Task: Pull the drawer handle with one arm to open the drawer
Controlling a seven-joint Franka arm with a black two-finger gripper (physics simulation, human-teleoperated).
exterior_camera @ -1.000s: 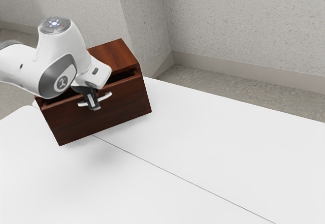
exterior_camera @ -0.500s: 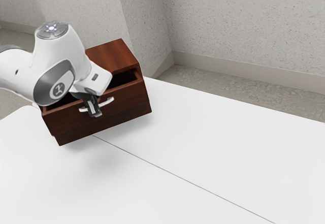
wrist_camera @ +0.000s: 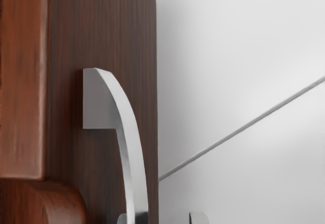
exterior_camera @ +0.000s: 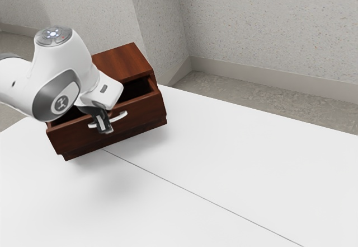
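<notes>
Reaching in from the exterior view's left, the arm (exterior_camera: 56, 84) sets the gripper (exterior_camera: 102, 122) at the silver drawer handle (exterior_camera: 119, 114) on the top drawer (exterior_camera: 140, 104) of the wooden cabinet (exterior_camera: 120, 62). The cabinet stands on the table (exterior_camera: 224, 163) toward that view's left, and the drawer is partly out, with a dark gap behind its front. The black gripper overlaps the handle, but whether it is clamped on it cannot be determined. The wrist view adds detail: the drawer handle (wrist_camera: 129, 148) is a curved grey bar standing off the dark wood on a square post, with the table's seam line (wrist_camera: 244, 127) beyond.
</notes>
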